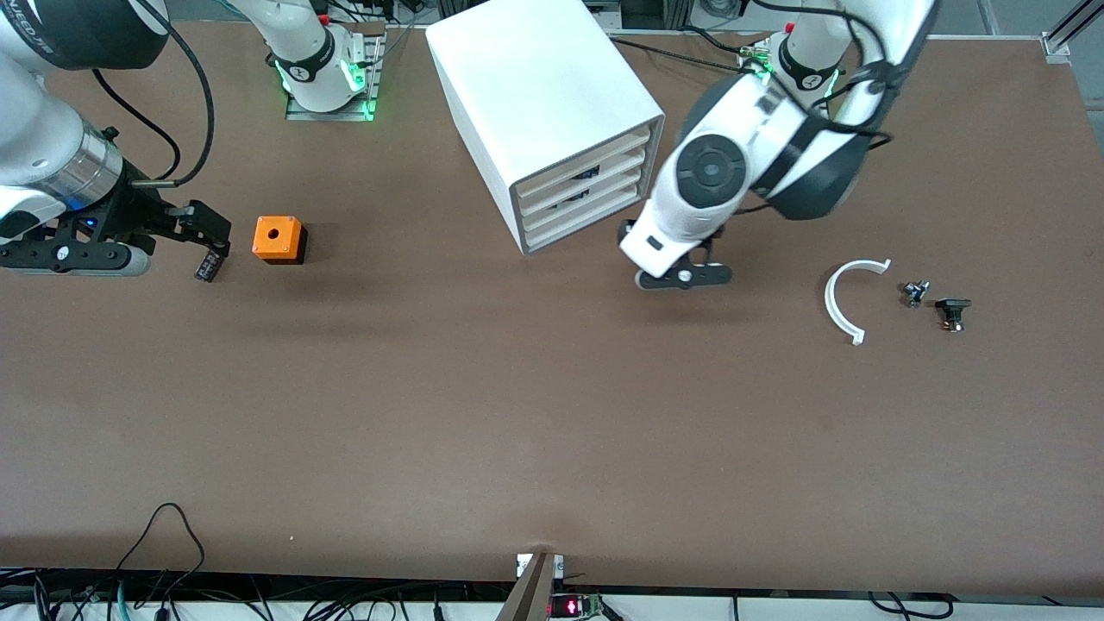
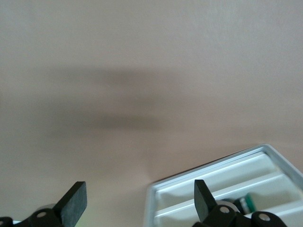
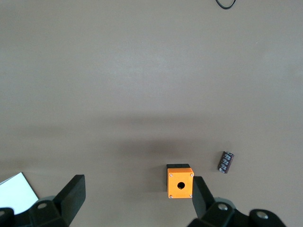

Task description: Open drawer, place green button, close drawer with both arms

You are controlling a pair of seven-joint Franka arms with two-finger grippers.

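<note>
- Left tool (image 2: 137, 203): fingers (image 2: 75, 201) spread wide, holding nothing, over bare bench (image 1: 517, 414) just in front of the white cabinet (image 1: 543, 112).
- Drawer (image 1: 580, 226): lowest of three in that cabinet; the left wrist view shows its front flush with the two above.
- Button (image 2: 246, 204): a green cap shows through the cabinet front beside the left tool's finger; which drawer holds it cannot be told.
- Right tool (image 3: 137, 201): fingers wide apart, empty, above the bench at the right arm's end.
- Orange cube (image 1: 278, 239): on the bench near the right tool, with a small dark cylinder (image 1: 207, 266) just beside it.
- White curved piece (image 1: 849, 297) and two small dark parts (image 1: 936, 302): toward the left arm's end.
</note>
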